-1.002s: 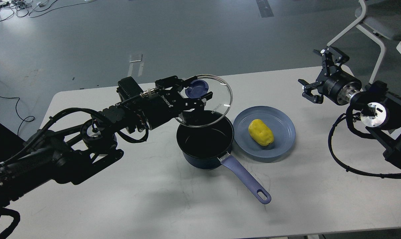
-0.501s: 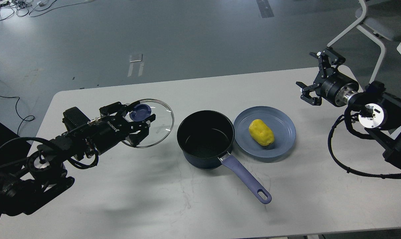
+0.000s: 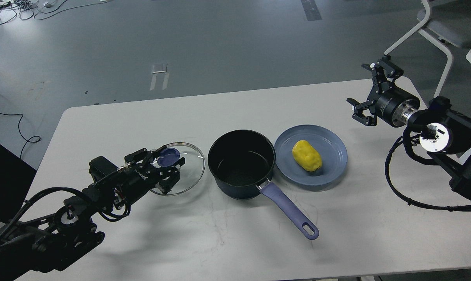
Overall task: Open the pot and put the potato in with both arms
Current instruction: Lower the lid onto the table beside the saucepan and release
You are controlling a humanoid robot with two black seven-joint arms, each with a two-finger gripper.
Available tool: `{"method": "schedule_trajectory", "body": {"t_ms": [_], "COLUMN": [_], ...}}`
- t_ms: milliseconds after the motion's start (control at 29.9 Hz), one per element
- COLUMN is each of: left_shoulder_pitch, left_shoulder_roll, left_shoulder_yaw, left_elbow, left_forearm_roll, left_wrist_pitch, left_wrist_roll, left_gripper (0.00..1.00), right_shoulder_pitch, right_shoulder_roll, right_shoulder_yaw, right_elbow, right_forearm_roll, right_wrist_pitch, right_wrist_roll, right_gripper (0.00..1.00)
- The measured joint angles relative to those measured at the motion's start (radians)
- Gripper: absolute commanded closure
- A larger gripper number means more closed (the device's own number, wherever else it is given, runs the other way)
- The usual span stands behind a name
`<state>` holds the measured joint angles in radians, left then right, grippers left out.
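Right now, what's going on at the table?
The left end effector grips the purple knob of the glass lid, low at the table left of the pot; whether the lid touches down is unclear. The pot stands open and empty. The potato lies on the blue plate, untouched. The right end effector hovers open, away from the plate.

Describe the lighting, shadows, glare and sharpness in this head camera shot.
Head view: soft, even overhead light; the pot and plate cast faint shadows on the table. The glass lid shows small white glints; the potato is bright but not blown out. The pot's interior reads near black. Everything is sharp, though the black left gripper loses detail.
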<state>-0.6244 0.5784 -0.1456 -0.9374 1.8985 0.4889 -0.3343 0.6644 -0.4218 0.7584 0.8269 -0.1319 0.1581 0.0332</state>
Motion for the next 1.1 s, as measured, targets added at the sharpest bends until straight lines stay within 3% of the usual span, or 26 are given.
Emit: {"method": "schedule_trajectory", "body": {"t_ms": [434,535,568,601,635,668,835,1002,1103], "left_shoulder_pitch": [0.006,0.006,0.006,0.005,0.005,0.005,-0.007,-0.016,-0.018], "left_shoulder_roll": [-0.051,-0.065,-0.069,-0.072,-0.074,-0.076,-0.078,-0.070,-0.058], "left_shoulder_yaw": [0.054,0.056,0.056,0.056,0.056,0.056,0.055,0.055,0.055], "left_elbow": [0.066,0.085,0.089,0.091,0.092,0.092,0.092,0.074,0.049], "left_forearm_roll": [-0.005,-0.006,-0.007,-0.010,-0.014,-0.027,-0.193,-0.308,-0.320], "left_wrist_pitch": [0.000,0.000,0.001,0.001,0.001,0.001,-0.001,-0.001,-0.001], "left_wrist_roll": [0.001,0.002,0.003,0.003,0.003,0.003,-0.019,-0.120,-0.149], "left_gripper": [0.72,0.66,0.60,0.40,0.12,0.02,0.02,0.02,0.02], "right_shoulder_pitch": [-0.005,-0.005,-0.005,-0.005,-0.005,-0.004,-0.003,-0.001,0.002], "right_shoulder_roll": [-0.001,0.000,0.000,0.000,0.000,0.000,-0.007,-0.009,-0.010], "right_shoulder_yaw": [0.002,0.002,0.002,0.003,0.002,0.003,0.002,0.000,-0.001], "right_elbow": [-0.002,-0.001,0.000,0.000,0.001,0.001,0.002,0.003,0.003], "right_forearm_roll": [0.000,0.001,0.001,0.001,0.001,0.001,0.002,0.001,-0.003], "right_wrist_pitch": [-0.001,-0.001,-0.001,-0.001,-0.001,0.000,0.001,0.004,0.004], "right_wrist_roll": [0.000,0.002,0.003,0.004,0.005,0.005,0.005,0.005,0.005], "right_gripper": [0.00,0.00,0.00,0.00,0.00,0.00,0.00,0.00,0.00]}}
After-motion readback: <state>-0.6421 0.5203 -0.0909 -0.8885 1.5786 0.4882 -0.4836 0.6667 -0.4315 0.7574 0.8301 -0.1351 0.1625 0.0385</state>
